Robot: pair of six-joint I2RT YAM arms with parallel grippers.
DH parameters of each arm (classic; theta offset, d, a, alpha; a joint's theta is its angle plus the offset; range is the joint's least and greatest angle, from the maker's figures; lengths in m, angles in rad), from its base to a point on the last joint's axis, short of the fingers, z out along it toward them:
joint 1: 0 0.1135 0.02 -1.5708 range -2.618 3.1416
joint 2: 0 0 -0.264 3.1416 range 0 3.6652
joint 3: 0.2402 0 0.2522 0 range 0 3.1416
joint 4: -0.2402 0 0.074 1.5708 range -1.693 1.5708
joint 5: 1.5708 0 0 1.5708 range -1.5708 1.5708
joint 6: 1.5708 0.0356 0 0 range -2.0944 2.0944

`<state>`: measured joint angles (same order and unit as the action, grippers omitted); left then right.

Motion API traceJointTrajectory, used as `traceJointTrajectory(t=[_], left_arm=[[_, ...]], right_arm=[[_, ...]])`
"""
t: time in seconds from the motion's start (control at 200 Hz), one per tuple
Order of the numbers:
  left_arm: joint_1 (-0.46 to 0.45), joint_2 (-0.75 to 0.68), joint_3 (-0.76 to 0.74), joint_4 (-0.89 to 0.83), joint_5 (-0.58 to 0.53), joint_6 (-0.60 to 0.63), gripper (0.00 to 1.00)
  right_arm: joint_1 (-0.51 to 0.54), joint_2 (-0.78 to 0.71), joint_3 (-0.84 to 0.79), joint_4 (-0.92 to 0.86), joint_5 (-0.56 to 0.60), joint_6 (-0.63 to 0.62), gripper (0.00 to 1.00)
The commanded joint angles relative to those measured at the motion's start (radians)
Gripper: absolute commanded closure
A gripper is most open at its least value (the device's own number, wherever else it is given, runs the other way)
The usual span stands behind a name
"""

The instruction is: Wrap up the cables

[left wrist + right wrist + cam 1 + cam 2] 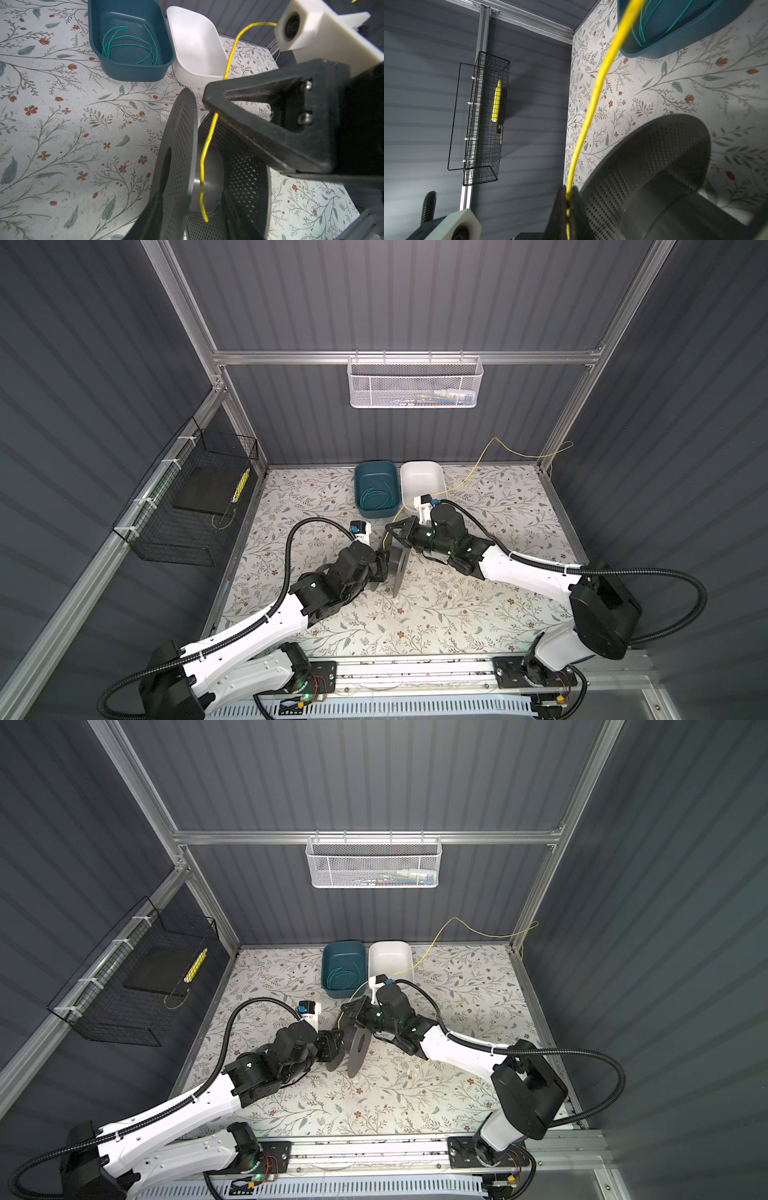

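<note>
Pinching yellow cable (208, 137) tight, right end effector (568, 197), left end effector (381, 568) straddling spool (178, 133) flange, grip unclear

Yellow cable (207, 141): thin, bright; pinched in the right gripper (208, 105), short kinked end hanging between the grey spool (180, 128) flanges (the rest arcs off toward the back wall).
Teal cable (105, 48): loose coils, lying inside the blue bin (133, 70).

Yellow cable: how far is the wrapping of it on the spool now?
Done: nothing wound; the hub of the spool is bare. In hand: the left gripper holds the spool, the right gripper pinches the yellow cable, its end hanging across the hub. Left: all turns, then the teal cable, loose in its bin.
</note>
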<state>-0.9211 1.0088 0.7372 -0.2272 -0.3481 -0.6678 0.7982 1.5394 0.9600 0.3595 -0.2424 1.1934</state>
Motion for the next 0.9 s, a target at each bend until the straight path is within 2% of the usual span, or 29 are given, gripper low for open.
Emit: traceJointTrajectory(t=[0.0, 0.16, 0.235, 0.455, 0.66, 0.895], left_arm=[[0.005, 0.014, 0.000, 0.042, -0.017, -0.010, 0.53], [0.005, 0.049, 0.023, 0.065, -0.011, 0.012, 0.52], [0.006, 0.067, 0.026, 0.063, -0.004, 0.017, 0.55], [0.014, 0.074, 0.005, 0.052, -0.018, 0.010, 0.71], [0.018, 0.078, -0.015, 0.062, -0.012, 0.008, 0.78], [0.018, 0.069, -0.019, 0.037, -0.009, 0.008, 0.93]], right_arm=[[0.009, -0.019, -0.025, 0.009, -0.001, -0.004, 1.00], [0.012, -0.025, -0.041, 0.013, -0.005, -0.002, 1.00], [0.012, -0.025, -0.050, 0.022, -0.004, 0.003, 1.00], [0.013, -0.017, -0.049, 0.032, -0.014, 0.007, 1.00], [0.013, -0.007, -0.063, 0.059, -0.020, 0.021, 1.00], [0.014, -0.006, -0.069, 0.060, -0.014, 0.019, 1.00]])
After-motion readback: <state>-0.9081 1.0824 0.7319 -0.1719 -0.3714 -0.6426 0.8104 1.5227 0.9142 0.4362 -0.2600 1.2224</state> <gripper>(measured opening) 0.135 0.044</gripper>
